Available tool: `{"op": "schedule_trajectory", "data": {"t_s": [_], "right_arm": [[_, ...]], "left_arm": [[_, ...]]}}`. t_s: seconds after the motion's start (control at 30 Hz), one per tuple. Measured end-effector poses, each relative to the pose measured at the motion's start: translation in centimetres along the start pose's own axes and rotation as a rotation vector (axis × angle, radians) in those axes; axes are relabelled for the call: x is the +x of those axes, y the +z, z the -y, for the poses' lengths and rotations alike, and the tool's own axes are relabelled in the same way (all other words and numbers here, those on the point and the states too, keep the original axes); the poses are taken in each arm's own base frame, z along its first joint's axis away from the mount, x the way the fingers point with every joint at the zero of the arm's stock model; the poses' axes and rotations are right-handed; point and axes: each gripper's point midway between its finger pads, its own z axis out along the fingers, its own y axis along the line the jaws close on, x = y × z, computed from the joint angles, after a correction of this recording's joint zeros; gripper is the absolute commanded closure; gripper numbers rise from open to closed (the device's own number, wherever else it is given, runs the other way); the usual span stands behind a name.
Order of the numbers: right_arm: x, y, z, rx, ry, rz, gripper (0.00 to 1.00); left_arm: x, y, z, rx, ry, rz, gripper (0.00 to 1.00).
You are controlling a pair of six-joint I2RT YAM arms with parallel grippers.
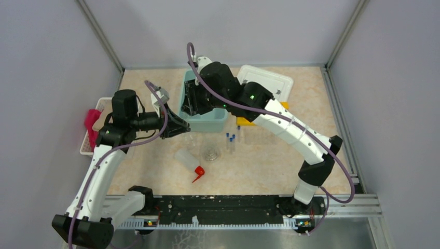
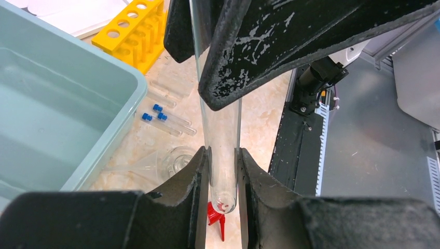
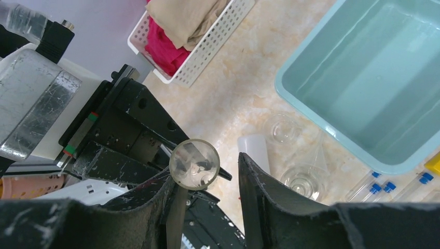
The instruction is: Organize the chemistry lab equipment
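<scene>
My left gripper [image 2: 223, 155] is shut on a clear glass test tube [image 2: 220, 129], held above the table near the teal bin [image 1: 205, 122]. My right gripper [image 3: 207, 166] stands open around the tube's open mouth [image 3: 194, 164]. The rim touches one finger, with a gap to the other. In the top view the two grippers meet at the bin's left corner [image 1: 181, 116]. On the table lie the squeeze bottle [image 1: 188, 161] with its red spout [image 2: 217, 215], a glass flask [image 1: 210, 152] and blue-capped tubes [image 1: 231, 139]. The yellow rack [image 2: 136, 31] is behind them.
The teal bin [image 3: 373, 78] is at the back centre, with a white lid [image 1: 267, 80] to its right. A white slatted basket [image 3: 202, 46] with pink and tan cloths stands at the left edge. A small beaker [image 3: 283, 127] is beside the bin.
</scene>
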Motion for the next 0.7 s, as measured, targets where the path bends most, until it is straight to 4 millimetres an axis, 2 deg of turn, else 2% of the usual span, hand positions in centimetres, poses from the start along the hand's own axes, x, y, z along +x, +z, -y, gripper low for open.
{"op": "schedule_trajectory", "data": {"t_s": [0.17,0.27,0.33,0.37,0.4,0.43,0.47,0.6,0.7], "right_arm": [[-0.4,0.0,-0.2,-0.015,-0.003,-0.001,0.68],[-0.7,0.1,-0.5,-0.026,-0.008,0.004,0.80],[-0.8,0.2,-0.7,-0.032,-0.013,0.003,0.93],[-0.8,0.2,-0.7,-0.032,-0.016,0.002,0.98],[-0.8,0.3,-0.6,-0.031,-0.018,0.002,1.00],[-0.8,0.3,-0.6,-0.033,-0.021,0.001,1.00],[-0.8,0.3,-0.5,-0.031,-0.021,0.001,1.00],[-1.1,0.3,1.3,0.033,-0.034,0.008,1.00],[-1.3,0.2,4.9,0.159,-0.054,0.031,1.00]], "left_arm": [[0.0,0.0,0.0,0.000,0.004,-0.001,0.84],[0.1,0.0,0.0,-0.002,0.003,-0.002,0.83],[0.1,-0.1,-0.1,-0.007,0.002,-0.003,0.81],[0.1,-0.1,-0.1,-0.008,0.001,-0.003,0.73],[0.1,-0.1,-0.1,-0.011,0.001,-0.003,0.47],[0.1,-0.1,-0.1,-0.013,0.000,-0.004,0.13],[0.1,-0.1,-0.2,-0.017,-0.001,-0.005,0.03],[0.3,-0.1,-1.0,-0.069,-0.029,-0.011,0.01],[0.3,-0.2,-1.8,-0.121,-0.059,-0.019,0.01]]}}
